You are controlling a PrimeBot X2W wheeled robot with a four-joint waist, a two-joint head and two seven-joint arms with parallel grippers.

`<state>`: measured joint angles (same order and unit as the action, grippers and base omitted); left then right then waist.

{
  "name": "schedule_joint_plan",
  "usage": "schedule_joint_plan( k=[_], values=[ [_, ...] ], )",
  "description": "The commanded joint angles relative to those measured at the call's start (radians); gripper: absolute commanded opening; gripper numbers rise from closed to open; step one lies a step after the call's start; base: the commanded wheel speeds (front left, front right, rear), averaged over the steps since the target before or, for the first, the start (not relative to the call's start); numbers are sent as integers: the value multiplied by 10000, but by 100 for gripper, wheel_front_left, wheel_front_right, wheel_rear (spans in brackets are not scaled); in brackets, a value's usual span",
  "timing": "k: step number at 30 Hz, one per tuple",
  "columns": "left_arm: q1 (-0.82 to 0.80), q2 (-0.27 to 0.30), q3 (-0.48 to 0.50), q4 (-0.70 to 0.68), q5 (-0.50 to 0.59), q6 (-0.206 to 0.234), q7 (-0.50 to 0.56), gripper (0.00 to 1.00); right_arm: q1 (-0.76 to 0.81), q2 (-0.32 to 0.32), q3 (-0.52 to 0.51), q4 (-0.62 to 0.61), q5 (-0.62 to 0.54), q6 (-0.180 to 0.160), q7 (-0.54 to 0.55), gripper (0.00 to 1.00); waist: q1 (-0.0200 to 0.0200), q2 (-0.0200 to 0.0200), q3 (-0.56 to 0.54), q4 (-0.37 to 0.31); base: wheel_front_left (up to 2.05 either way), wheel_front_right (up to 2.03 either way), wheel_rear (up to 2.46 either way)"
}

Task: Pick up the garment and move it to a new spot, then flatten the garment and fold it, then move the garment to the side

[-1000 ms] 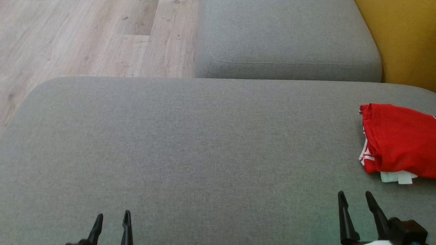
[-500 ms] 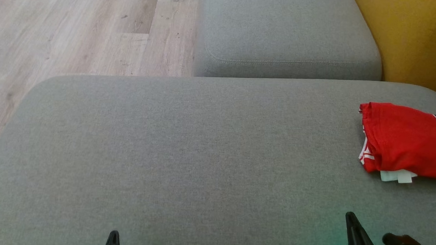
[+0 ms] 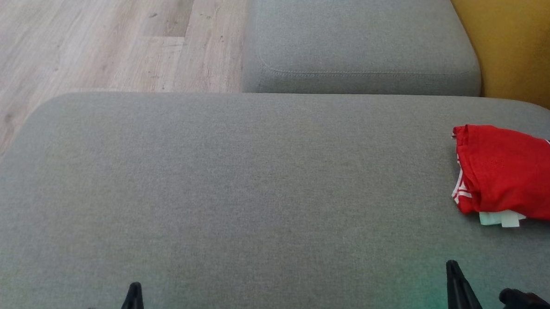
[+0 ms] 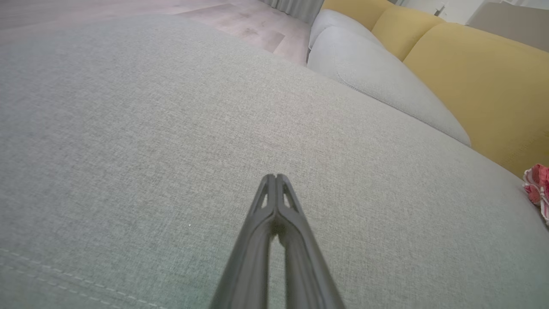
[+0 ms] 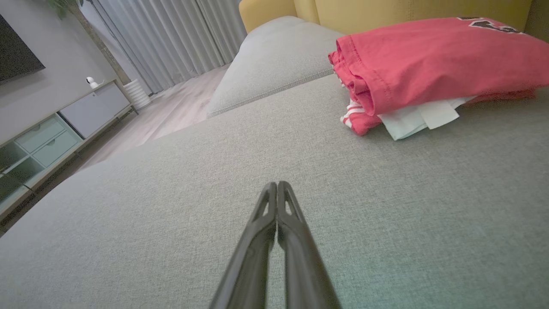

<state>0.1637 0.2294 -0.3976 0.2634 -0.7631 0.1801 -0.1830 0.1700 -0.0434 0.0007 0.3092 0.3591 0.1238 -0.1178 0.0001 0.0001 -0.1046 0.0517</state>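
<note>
Red folded jersey garment (image 3: 511,176) is seen at the right edge of the grey fabric sofa cushion (image 3: 254,195). Left end effector (image 4: 276,177) and right end effector (image 5: 277,184) are pressed together, empty. The fold could be undone by a stray nudge.

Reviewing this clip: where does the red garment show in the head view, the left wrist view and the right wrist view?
Head view: the red garment at the right edge, mid-height, folded on the grey cushion.
Left wrist view: a sliver of the garment at the right edge, below the middle.
Right wrist view: garment upper right, white tags under its near edge.
Shared landmark: the yellow backrest beyond the garment.
</note>
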Motion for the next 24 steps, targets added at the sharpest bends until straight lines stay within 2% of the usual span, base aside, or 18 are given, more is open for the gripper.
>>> schedule_joint_plan(
  k=[1, 24],
  values=[
    [-486, 5, 287, -233, -179, -95, 73, 0, -509, -16, -31, -346, 262, 13, 50, 0, 0, -1, 10, -5, 0, 0, 0],
    [-999, -387, 1369, -219, -2093, -787, 716, 0, -1028, -28, -286, -416, 3061, 26, 567, 0, 0, -1, 254, -122, 0, 0, 0]
  ],
)
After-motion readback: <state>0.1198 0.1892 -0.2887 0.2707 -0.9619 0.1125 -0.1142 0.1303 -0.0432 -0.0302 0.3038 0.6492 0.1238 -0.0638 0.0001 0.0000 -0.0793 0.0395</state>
